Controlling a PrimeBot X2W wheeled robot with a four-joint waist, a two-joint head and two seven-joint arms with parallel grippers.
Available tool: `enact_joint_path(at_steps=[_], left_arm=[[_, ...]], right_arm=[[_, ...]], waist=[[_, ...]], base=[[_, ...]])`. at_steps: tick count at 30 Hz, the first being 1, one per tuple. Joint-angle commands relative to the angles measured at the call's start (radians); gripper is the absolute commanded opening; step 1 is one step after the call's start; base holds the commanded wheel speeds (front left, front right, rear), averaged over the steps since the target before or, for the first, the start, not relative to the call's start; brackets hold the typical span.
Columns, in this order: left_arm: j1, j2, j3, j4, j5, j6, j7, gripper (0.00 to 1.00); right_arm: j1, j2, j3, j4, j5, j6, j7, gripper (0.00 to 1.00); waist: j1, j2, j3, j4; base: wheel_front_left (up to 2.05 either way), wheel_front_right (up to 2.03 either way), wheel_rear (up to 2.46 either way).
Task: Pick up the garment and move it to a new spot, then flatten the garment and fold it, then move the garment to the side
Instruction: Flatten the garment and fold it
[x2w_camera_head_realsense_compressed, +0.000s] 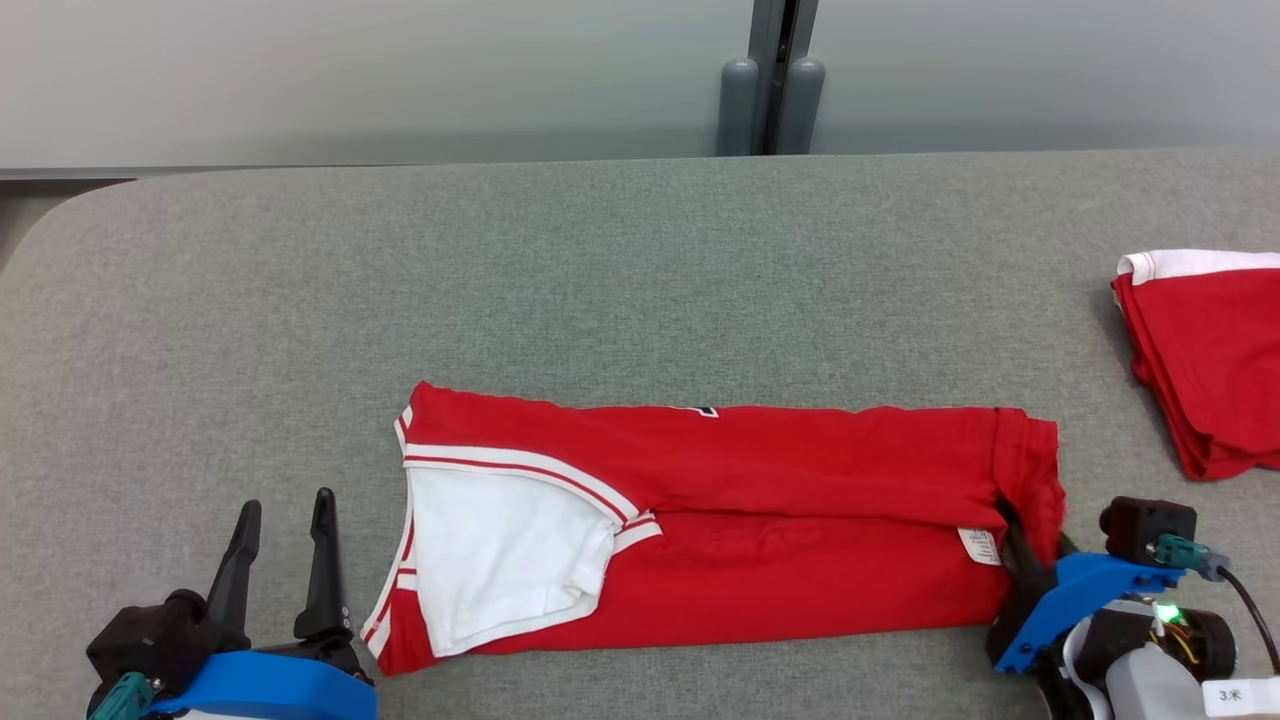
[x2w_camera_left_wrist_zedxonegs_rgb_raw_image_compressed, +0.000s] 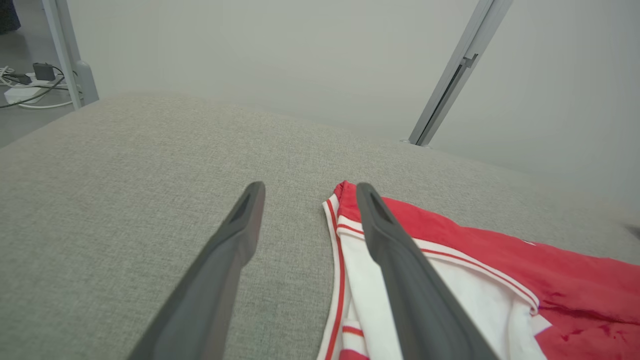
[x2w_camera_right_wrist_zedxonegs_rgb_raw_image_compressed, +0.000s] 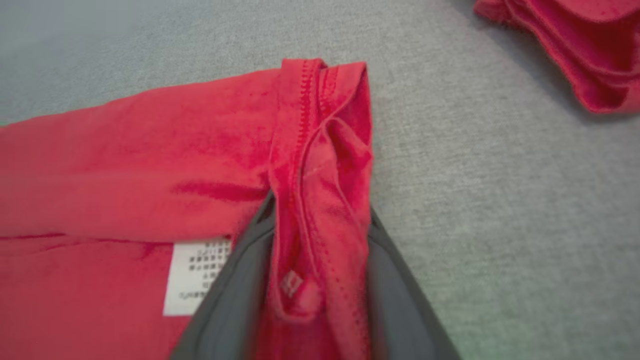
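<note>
Red-and-white garment (x2w_camera_head_realsense_compressed: 720, 520), folded lengthwise, lies flat on the grey surface (x2w_camera_head_realsense_compressed: 600, 280) toward 6 o'clock in the head view, with its white-panelled end at its 9 o'clock. The left gripper (x2w_camera_head_realsense_compressed: 286, 503), at 8 o'clock, has its fingers apart and holds nothing, just beside that end. The right gripper (x2w_camera_right_wrist_zedxonegs_rgb_raw_image_compressed: 320, 210), at 4 o'clock, is closing on the garment's bunched hem. A red bundle (x2w_camera_head_realsense_compressed: 1210, 360) lies at 3 o'clock, well apart.

My right gripper (x2w_camera_right_wrist_zedxonegs_rgb_raw_image_compressed: 322, 207) tips hidden in red-and-white cloth shirt (x2w_camera_head_realsense_compressed: 760, 470) hem fold; white label (x2w_camera_right_wrist_zedxonegs_rgb_raw_image_compressed: 197, 275) print blurred; other red folded garment (x2w_camera_head_realsense_compressed: 1210, 370) cropped.
</note>
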Motion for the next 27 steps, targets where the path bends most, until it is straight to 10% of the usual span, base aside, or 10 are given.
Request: enact_joint_path(at_steps=[1,17,27], left_arm=[[-0.017,-0.003,0.006,0.001,0.011,0.004,-0.006,1.0],[-0.025,-0.023,0.001,0.002,0.036,-0.007,-0.006,1.0],[-0.044,-0.025,-0.011,0.015,0.04,-0.013,-0.004,1.0]], right_arm=[[-0.001,0.021,0.019,0.035,0.008,0.003,0.0,0.0],[0.045,-0.08,-0.142,-0.276,0.076,0.002,0.02,0.0],[0.062,-0.003,0.061,-0.481,0.185,0.002,0.119,0.0]], waist=[[-0.0001,-0.0001,0.0,-0.009],[-0.0001,-0.0001,-0.003,-0.131],[-0.0001,-0.0001,-0.005,-0.095]], base=[[0.0,0.0,0.0],[0.0,0.0,0.0],[0.0,0.0,0.0]])
